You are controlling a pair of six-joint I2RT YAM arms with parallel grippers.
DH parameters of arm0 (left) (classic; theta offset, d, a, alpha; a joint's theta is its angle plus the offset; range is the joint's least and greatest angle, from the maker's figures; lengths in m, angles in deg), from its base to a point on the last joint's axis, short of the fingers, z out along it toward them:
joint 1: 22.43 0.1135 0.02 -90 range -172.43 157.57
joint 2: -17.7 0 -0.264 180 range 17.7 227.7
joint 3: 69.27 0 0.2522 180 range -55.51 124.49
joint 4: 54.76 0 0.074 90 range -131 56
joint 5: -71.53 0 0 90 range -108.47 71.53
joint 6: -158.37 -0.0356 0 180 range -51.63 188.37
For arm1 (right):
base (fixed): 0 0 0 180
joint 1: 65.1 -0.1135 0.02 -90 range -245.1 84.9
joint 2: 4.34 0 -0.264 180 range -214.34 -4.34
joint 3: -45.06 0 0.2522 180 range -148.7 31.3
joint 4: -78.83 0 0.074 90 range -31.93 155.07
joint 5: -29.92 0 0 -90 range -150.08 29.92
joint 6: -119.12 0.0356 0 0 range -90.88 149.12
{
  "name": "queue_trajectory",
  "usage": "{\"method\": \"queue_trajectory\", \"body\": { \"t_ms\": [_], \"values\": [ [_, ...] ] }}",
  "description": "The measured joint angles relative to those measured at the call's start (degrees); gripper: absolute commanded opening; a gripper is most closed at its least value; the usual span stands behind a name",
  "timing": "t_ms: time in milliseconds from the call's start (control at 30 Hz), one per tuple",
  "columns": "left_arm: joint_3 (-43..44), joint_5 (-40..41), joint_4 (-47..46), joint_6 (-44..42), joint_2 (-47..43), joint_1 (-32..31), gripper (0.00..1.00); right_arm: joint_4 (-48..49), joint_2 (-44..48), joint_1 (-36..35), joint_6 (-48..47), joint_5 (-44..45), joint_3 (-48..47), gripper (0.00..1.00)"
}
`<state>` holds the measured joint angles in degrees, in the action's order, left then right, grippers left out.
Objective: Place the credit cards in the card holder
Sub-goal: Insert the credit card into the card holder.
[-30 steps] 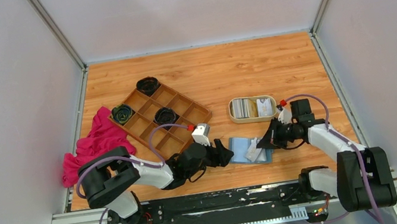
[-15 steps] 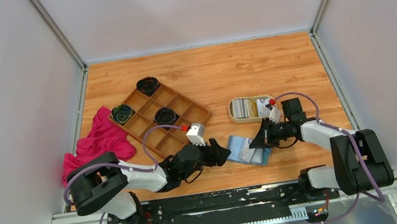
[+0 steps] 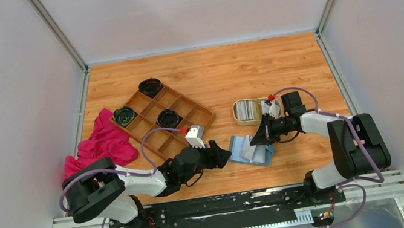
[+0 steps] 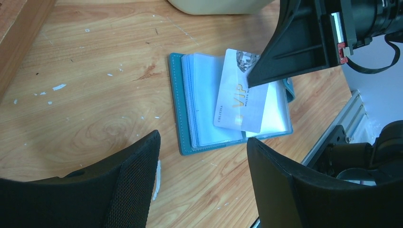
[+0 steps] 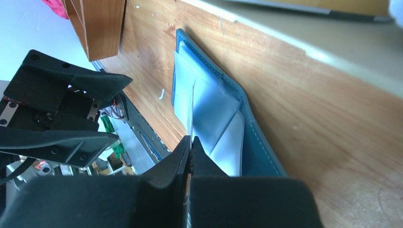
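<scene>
The teal card holder lies open on the wood, its clear slots up. My right gripper is shut on a whitish credit card printed "VIP". It holds the card tilted over the holder's right half, and the card's lower edge looks close to the slots. In the right wrist view the card shows edge-on between the closed fingers, above the holder. My left gripper stands open just left of the holder, with bare wood between its fingers. More credit cards sit in the cream tray.
The cream oval tray is right behind the holder. A brown wooden compartment tray with dark round items stands at the left, beside a pink cloth. The table's near edge and rail run close in front of both grippers.
My right gripper has carried the card leftward and slightly away from the near edge, over the open holder. The holder and my left gripper have shifted a little to the left.
</scene>
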<state>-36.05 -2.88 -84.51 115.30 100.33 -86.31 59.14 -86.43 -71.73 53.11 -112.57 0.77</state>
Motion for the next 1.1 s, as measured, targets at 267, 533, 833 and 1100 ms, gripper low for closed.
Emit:
{"method": "queue_trajectory", "body": {
  "t_ms": [267, 533, 833, 1100],
  "values": [
    [0.28, -1.46, -0.02, 0.0, 0.85, 0.0, 0.69, -3.1, 4.42, -0.07, -2.62, -0.07, 1.51, 0.0],
    [1.44, -4.0, -0.02, 0.04, 3.19, 0.0, 0.68, -3.13, -1.46, -0.07, -4.0, -2.19, 1.57, 0.0],
    [1.46, -4.31, -0.02, 0.07, 3.26, 0.0, 0.67, -3.28, -5.05, -0.07, -5.77, -4.39, 0.44, 0.0],
    [1.75, -4.92, -0.04, 0.57, 4.9, 0.04, 0.63, -4.55, -7.72, -0.24, -10.91, -5.6, -2.78, 0.0]
  ]
}}
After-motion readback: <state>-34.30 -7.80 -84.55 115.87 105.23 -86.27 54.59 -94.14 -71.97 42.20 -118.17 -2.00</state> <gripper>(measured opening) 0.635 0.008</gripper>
